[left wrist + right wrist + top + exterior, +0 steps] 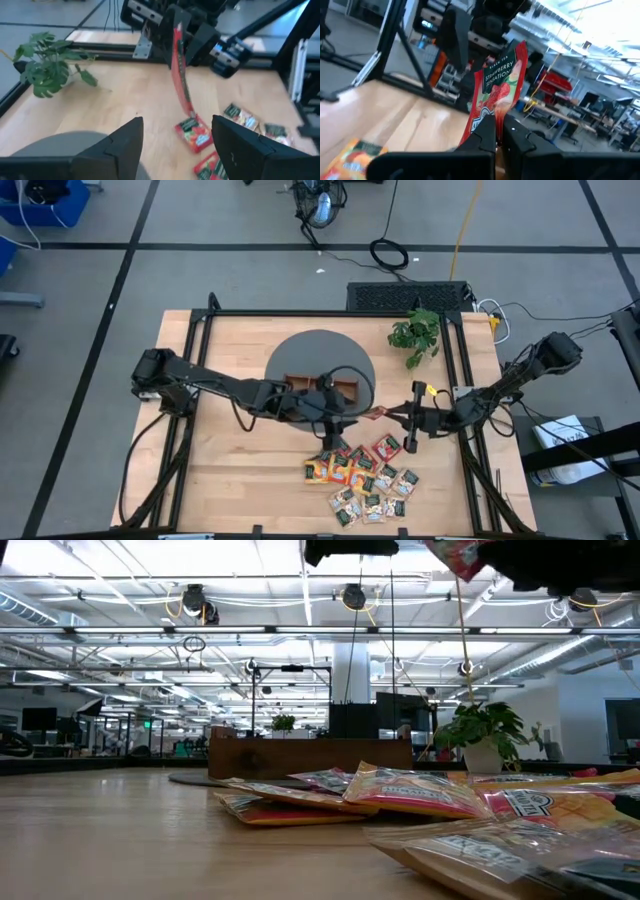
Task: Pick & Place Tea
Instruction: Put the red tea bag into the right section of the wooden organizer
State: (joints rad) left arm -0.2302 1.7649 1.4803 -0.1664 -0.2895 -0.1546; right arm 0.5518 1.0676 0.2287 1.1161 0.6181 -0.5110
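Pile: loose tea sachets (pixel 362 477) lie overlapping on the bench (pixel 220 470), at its near edge, below both grippers.
Risk: the red sachet (pixel 496 90) is pinched only at one end by the right gripper (pixel 497 131), so it may swing, twist or slip out when carried; the left fingertips stop just short of it and could catch it if either arm moves.
Right gripper: closed on the red sachet, holding it on edge above the bench, just beyond the pile and just right of the left gripper (pixel 340 416).
Left gripper: part open and empty; its fingertips stop just short of the hanging sachet, as far as the left wrist view shows.
Tray: the wooden tray (pixel 305 386) sits on a grey disc (pixel 300 350) beyond the grippers, partly hidden by the left arm.
Plant: a small plant (pixel 416 335) stands at the far right of the bench.
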